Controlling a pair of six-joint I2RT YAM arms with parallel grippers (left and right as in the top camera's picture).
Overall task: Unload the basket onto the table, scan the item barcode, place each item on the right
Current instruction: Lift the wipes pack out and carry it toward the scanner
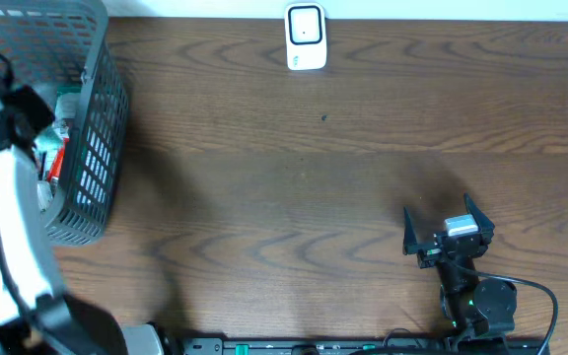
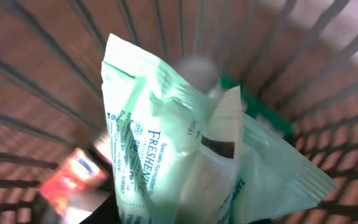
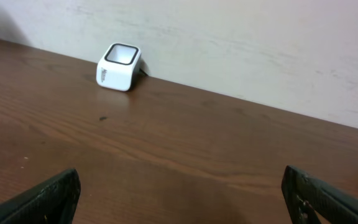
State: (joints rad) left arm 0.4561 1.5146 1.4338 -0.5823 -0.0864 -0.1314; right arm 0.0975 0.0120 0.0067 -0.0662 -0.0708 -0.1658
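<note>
At the far left, the left arm reaches over the rim of the grey wire basket and covers most of its inside, so from overhead the left gripper is only a dark block among the bars and we cannot see its jaws. In the left wrist view the pale green packet fills the lower middle of the frame and hides the fingers. It stands upright and sharp against blurred bars, bunched in at the lower edge, so we read the gripper as pinched on it, inside the basket. Its blue print is cut off by a fold, and we cannot make out a barcode. Only a dark rectangle shows on the cream flap. Low to its left lies a red packet, too blurred to read. Behind its upper right, a dark green item shows only as an edge. The basket walls close in on every side of the packet. Moving right, the brown wooden table carries the white scanner at its far edge against the pale wall, well apart from the basket. At the lower right, the right gripper hovers near the front edge with its jaws spread wide and nothing between them. In its own view only the two dark fingertips show at the bottom corners, and from overhead a black cable loops beside its base.
</note>
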